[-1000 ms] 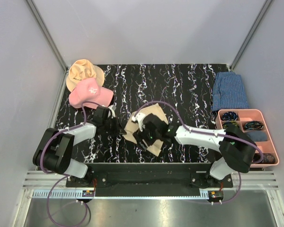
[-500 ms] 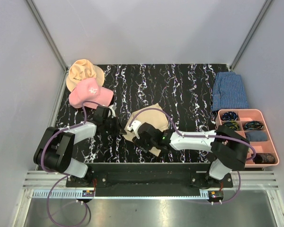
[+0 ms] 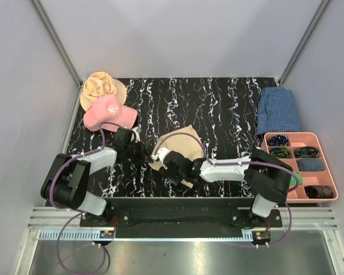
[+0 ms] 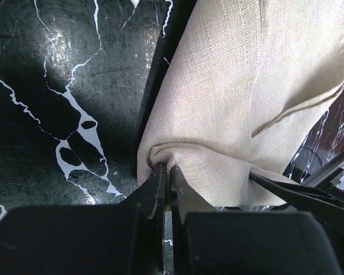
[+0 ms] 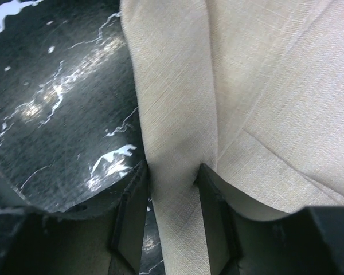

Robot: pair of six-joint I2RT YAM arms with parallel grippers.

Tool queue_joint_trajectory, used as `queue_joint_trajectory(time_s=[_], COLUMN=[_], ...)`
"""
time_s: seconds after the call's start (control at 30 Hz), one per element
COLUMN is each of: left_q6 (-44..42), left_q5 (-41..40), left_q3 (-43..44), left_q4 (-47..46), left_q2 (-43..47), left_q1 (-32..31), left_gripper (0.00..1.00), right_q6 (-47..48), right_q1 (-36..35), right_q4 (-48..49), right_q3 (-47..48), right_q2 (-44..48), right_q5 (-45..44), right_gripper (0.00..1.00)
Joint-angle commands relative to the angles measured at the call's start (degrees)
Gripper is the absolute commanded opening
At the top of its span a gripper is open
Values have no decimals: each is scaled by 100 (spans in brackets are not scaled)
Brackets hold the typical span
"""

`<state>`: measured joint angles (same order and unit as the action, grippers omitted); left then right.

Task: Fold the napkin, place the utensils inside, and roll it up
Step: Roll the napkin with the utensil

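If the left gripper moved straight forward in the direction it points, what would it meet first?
The napkin: the left gripper pinches its edge, so it would push into the cloth, probably towards the right gripper.

The napkin (image 3: 182, 144) lies on the table (image 3: 229, 103) between the two grippers. It spreads ahead and to the right of the left gripper (image 4: 165, 173), and a folded strip of it runs between the fingers of the right gripper (image 5: 172, 177). Behind the left gripper, a cap (image 3: 109, 113) overlaps a floppy hat (image 3: 100, 85). Well right of the right gripper sits a tray (image 3: 327, 166), with a checked cloth (image 3: 278, 110) behind it.
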<state>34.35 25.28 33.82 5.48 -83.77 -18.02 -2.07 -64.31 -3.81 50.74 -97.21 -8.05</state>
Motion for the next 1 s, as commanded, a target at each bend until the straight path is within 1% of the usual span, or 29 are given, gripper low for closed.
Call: queue_joint_trajectory(time_s=[0.0,0.03,0.07,0.1,0.13,0.2,0.23,0.27,0.37,0.43,0.53,0.6,0.63,0.7,0.83,0.97], left_q6=[-148,-165,-174,-174,-174,-174,-174,-174,-200,-209,-183,-192,-192,-192,-157,-121], left_q5=[74,74,74,74,74,4,-31,-75,-426,-734,-963,-894,-849,-718,-612,-436], left_q3=[186,203,221,230,256,274,283,283,265,152,-103,-253,-401,-560,-1017,-1264], left_q4=[217,200,200,200,182,191,226,252,436,516,490,333,279,165,-168,-468], left_q2=[-52,-52,-9,27,71,272,369,553,939,1125,1450,1687,1758,1986,2452,2637], left_q1=[9,9,9,18,53,114,210,255,369,396,396,396,396,396,387,335], left_gripper=[0,0,0,2,19,37,54,62,77,80,81,81,81,81,81,80], right_q6=[-206,-302,-347,-373,-461,-531,-593,-645,-778,-848,-892,-936,-980,-1015,-1059,-1112], right_q1=[-55,-55,-64,-55,-55,-46,-46,-46,6,146,427,595,804,972,1333,1649], right_q4=[-400,-488,-637,-690,-743,-814,-823,-840,-849,-832,-770,-691,-630,-559,-550,-550], right_q3=[173,199,243,252,252,226,208,199,243,287,375,401,401,428,542,735], right_q2=[-421,-500,-536,-545,-571,-527,-440,-387,-185,-132,-166,-211,-254,-325,-631,-1027], right_q5=[-390,-407,-338,-241,-119,347,522,785,1507,1850,2648,2983,3342,3634,4450,5067], right_gripper=[45,41,33,30,27,20,18,17,10,8,5,5,4,4,4,2])
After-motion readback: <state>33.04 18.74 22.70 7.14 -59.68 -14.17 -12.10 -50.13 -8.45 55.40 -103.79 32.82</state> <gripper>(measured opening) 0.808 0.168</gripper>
